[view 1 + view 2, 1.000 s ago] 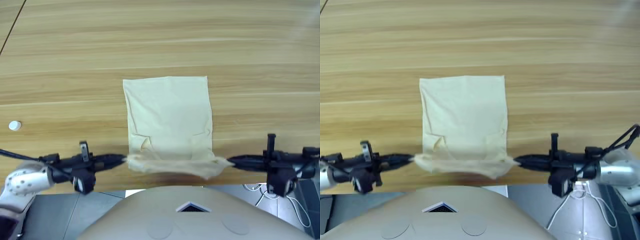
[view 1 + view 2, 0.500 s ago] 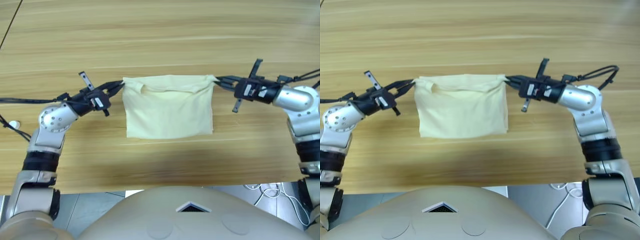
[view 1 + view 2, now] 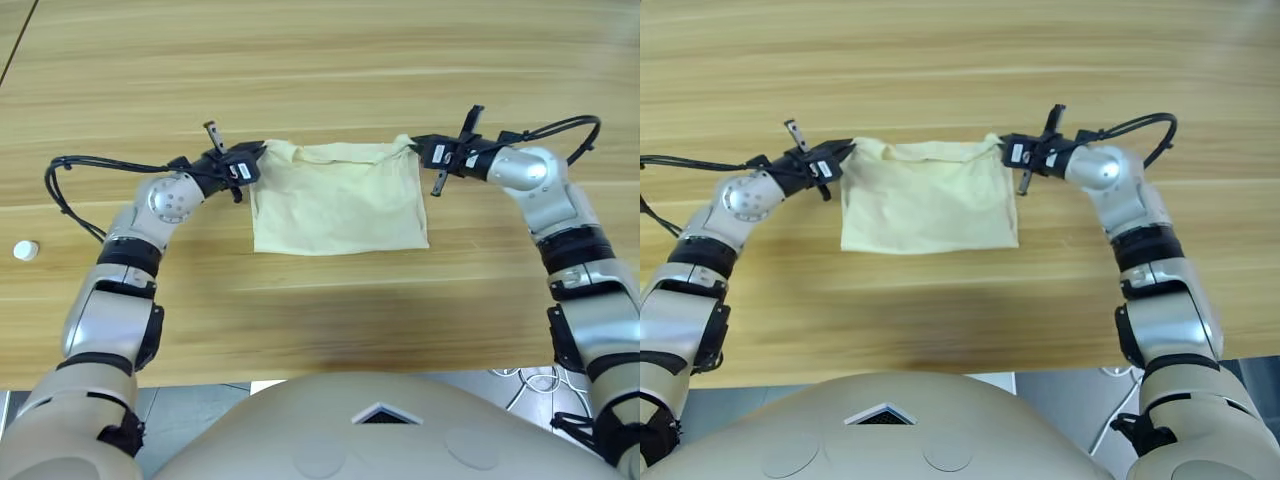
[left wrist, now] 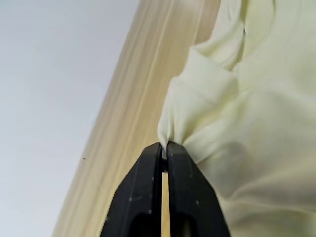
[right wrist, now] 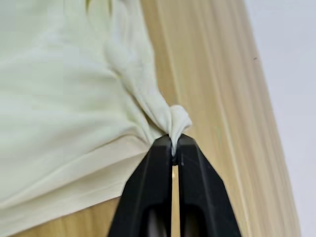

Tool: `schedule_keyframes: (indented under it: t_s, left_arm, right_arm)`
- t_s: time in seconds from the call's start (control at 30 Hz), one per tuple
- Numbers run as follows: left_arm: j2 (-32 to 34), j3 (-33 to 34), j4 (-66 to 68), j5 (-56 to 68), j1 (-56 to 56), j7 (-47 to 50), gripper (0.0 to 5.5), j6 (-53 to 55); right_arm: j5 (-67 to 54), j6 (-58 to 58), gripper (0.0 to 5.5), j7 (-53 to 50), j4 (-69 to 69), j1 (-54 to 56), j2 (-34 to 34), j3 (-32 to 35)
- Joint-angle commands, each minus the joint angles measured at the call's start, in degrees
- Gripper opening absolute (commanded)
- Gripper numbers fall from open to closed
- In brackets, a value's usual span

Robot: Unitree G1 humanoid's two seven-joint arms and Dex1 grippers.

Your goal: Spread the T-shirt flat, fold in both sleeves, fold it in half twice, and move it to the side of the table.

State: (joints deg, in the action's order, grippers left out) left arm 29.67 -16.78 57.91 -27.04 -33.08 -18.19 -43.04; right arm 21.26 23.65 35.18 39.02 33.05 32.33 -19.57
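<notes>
T-shirt (image 3: 338, 205): pale, folded, lying mid-table (image 3: 320, 60). Light, limp and easily creased; I judge it best held by its corners. My left end effector (image 3: 260, 152) and right end effector (image 3: 413, 142) each pinch a far corner.

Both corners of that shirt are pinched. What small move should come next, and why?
Probably let go: the left fingers and right fingers each pinch a far corner of the T-shirt, which already lies folded over on the table.
</notes>
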Motion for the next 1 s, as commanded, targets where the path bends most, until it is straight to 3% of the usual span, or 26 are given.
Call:
schedule_keyframes:
  t_s: [0.03, 0.13, 0.2, 0.4, 0.57, 0.7, 0.83, 1.0]
  left_arm:
    - [-2.66, -2.42, 8.76, -2.86, -4.54, 3.47, 0.00, 3.27]
    - [-4.02, -3.07, 13.17, -3.10, -6.04, 3.83, 0.00, 7.27]
    - [-4.73, -1.47, 15.01, -1.00, -7.30, 3.73, 0.00, 9.87]
    - [-6.25, 3.95, 16.96, 5.33, -10.51, 2.40, 1.28, 15.15]
    - [-9.07, 15.96, 17.75, 17.35, -14.40, 2.76, 2.07, 23.59]
    - [-8.80, 28.65, 16.62, 31.10, -15.59, -3.07, 2.32, 27.40]
    - [-7.70, 28.89, 13.10, 31.02, -11.39, -3.79, 2.32, 20.81]
    - [-7.22, 28.47, 9.00, 30.62, -5.42, -3.71, 2.32, 14.43]
  right_arm:
    - [3.56, -0.52, 0.00, -4.84, 9.35, 4.48, -3.81, -2.17]
    - [5.16, -1.14, 0.00, -9.48, 16.62, 7.15, -6.29, -2.60]
    - [4.71, -2.43, 0.48, -13.16, 21.18, 9.15, -8.07, -1.42]
    - [-1.76, -5.96, 1.73, -20.28, 30.23, 14.06, -12.22, 6.13]
    - [-7.70, -6.09, 2.61, -24.16, 33.09, 15.84, -13.83, 13.11]
    - [-12.20, 5.29, 3.33, -13.17, 26.46, 12.92, -11.91, 14.66]
    - [-13.34, 15.52, 4.17, 2.71, 12.36, 2.99, -7.59, 9.84]
    - [-3.69, 18.11, 4.89, 7.38, 5.19, -5.26, -0.60, 2.13]
